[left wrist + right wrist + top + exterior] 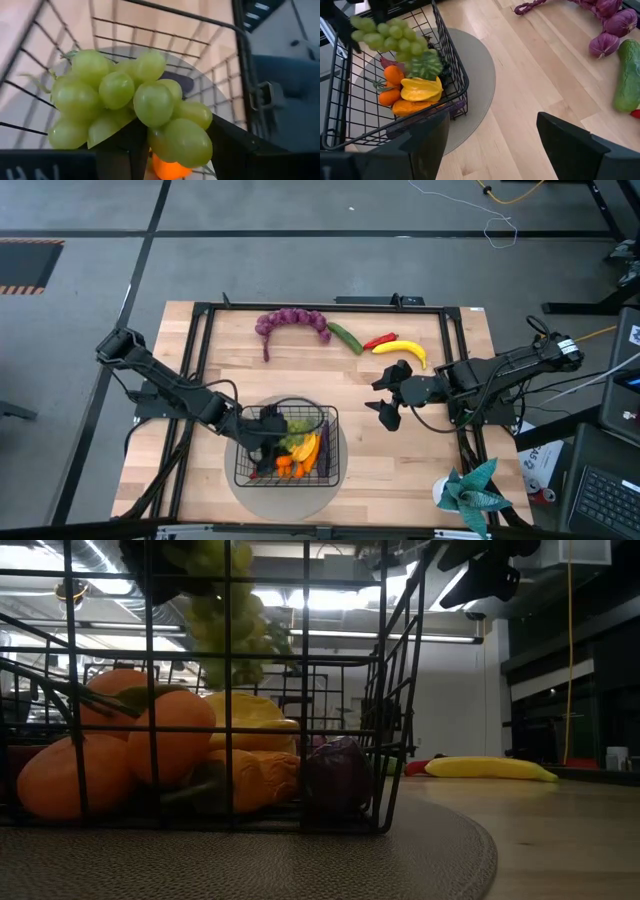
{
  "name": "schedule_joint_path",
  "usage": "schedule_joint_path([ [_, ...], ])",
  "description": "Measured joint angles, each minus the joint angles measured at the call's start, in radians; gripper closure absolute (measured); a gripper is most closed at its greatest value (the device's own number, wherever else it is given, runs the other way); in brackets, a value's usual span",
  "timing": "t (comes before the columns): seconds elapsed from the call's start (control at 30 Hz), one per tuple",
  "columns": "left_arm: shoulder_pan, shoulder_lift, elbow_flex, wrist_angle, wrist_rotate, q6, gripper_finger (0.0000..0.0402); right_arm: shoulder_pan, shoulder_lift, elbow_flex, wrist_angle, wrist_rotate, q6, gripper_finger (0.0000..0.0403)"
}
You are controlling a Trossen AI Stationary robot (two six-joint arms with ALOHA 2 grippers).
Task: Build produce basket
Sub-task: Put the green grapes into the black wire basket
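While the high view looks straight down, the left gripper [262,430] sits over the basket [330,442], which rests on a round grey mat [340,480] and already carries orange and yellow pieces. The right gripper [392,402] hangs with its fingers spread wide and empty, just below the banana [402,349], chili [380,340] and cucumber [345,336], with the string of purple produce [290,321] farther along. The right arm is clearly the nearer one to these pieces; the banana's long axis runs roughly across the table.

Seen from table height, the green grapes [225,610] hang above the oranges [165,735] inside the wire walls, apparently not yet resting on them.

Past the left wrist, the grapes fill the frame right at the fingertips. The dark fingers sit beneath the bunch; whether they are parted or pinching it, I cannot tell.

Past the right wrist, the bunch hangs over the basket's contents, and the wide fingers frame bare wood, with the cucumber off to one side.
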Motion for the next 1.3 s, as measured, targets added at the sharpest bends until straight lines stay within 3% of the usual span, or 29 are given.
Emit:
schedule_joint_path([
  [0.33,-0.012,0.0,0.0,0.0,-0.009,0.004,0.0236,0.0,0.0,0.0,0.0,0.0,-0.001,0.0101],
  [0.57,0.021,-0.001,0.0,-0.075,-0.023,0.323,0.0236,0.0,0.0,0.0,0.0,0.0,-0.002,0.0101],
  [0.77,0.009,0.009,0.0,-0.085,0.064,0.272,0.0236,0.0,0.0,0.0,0.0,0.0,-0.002,0.0101],
  [1.3,0.005,0.009,0.0,-0.011,-0.01,0.192,0.0236,0.0,0.0,0.0,0.0,0.0,-0.001,0.0101],
])
